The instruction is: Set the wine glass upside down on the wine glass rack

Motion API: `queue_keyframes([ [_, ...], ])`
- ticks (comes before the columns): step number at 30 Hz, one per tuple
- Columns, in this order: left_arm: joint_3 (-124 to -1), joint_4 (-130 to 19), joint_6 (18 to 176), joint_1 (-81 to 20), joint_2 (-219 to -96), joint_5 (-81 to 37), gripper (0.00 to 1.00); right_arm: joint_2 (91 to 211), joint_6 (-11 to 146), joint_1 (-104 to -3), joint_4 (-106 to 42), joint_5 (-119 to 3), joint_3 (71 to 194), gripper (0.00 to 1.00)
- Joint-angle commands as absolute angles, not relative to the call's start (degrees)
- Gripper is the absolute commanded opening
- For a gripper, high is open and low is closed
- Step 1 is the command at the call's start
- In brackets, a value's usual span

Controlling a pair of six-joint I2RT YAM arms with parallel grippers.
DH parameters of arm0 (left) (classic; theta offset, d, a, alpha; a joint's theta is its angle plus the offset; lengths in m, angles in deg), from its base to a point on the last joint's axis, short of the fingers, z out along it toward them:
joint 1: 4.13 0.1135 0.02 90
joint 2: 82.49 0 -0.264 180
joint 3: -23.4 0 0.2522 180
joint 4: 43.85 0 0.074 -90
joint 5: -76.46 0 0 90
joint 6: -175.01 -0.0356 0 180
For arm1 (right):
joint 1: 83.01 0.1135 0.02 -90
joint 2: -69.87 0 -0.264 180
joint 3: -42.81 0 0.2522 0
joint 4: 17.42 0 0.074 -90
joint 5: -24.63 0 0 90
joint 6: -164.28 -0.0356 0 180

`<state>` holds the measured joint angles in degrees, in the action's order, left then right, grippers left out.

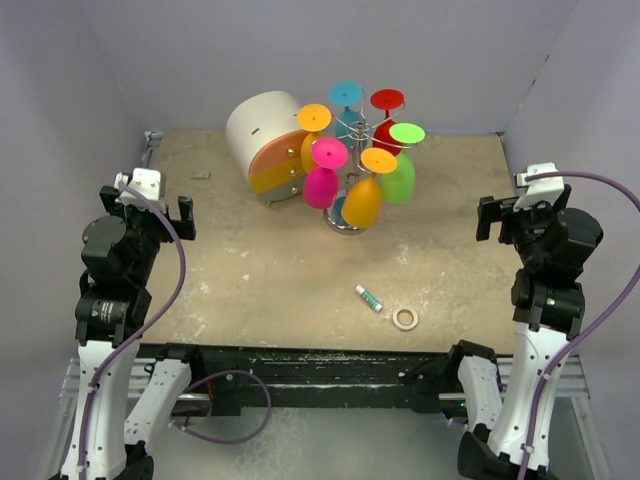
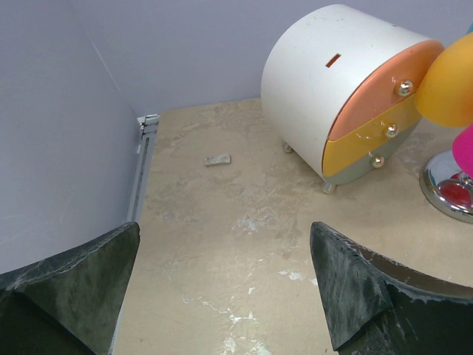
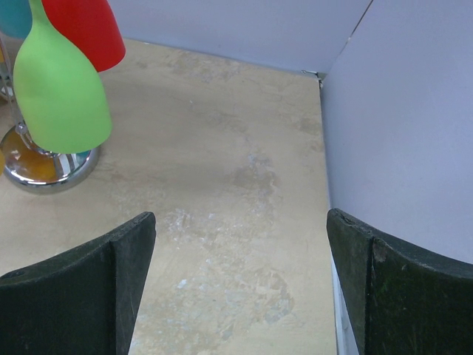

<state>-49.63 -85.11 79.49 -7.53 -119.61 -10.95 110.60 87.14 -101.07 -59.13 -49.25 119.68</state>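
The wine glass rack (image 1: pixel 346 226) stands at the back middle of the table on its round chrome base. Several coloured wine glasses hang on it upside down: pink (image 1: pixel 322 183), orange (image 1: pixel 363 197), green (image 1: pixel 400 172), red (image 1: pixel 385 125) and teal (image 1: pixel 346 96). My left gripper (image 1: pixel 148 212) is at the left edge, open and empty, far from the rack. My right gripper (image 1: pixel 522 215) is at the right edge, also open and empty. In the left wrist view the gripper (image 2: pixel 225 229) faces bare table, with the rack's base (image 2: pixel 446 194) at right. The right wrist view shows the gripper (image 3: pixel 241 214) and the green glass (image 3: pixel 59 89).
A white-and-orange round drawer box (image 1: pixel 265 142) sits just left of the rack, almost touching the glasses. A small green tube (image 1: pixel 368 297) and a tape roll (image 1: pixel 405 318) lie near the front. A small grey scrap (image 1: pixel 200 174) lies at back left. Walls enclose three sides.
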Motion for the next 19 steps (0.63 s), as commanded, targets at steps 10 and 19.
queue_keyframes([
  [10, -50.55, -83.37, 80.14, -7.47, -119.82, -11.74, 0.99, 110.00, 87.96, -101.45, -58.33, -48.69, 120.53, 1.00],
  [19, -50.35, -83.06, 80.26, -7.47, -119.89, -11.31, 0.99, 110.10, 87.01, -101.44, -57.52, -49.81, 120.48, 1.00],
])
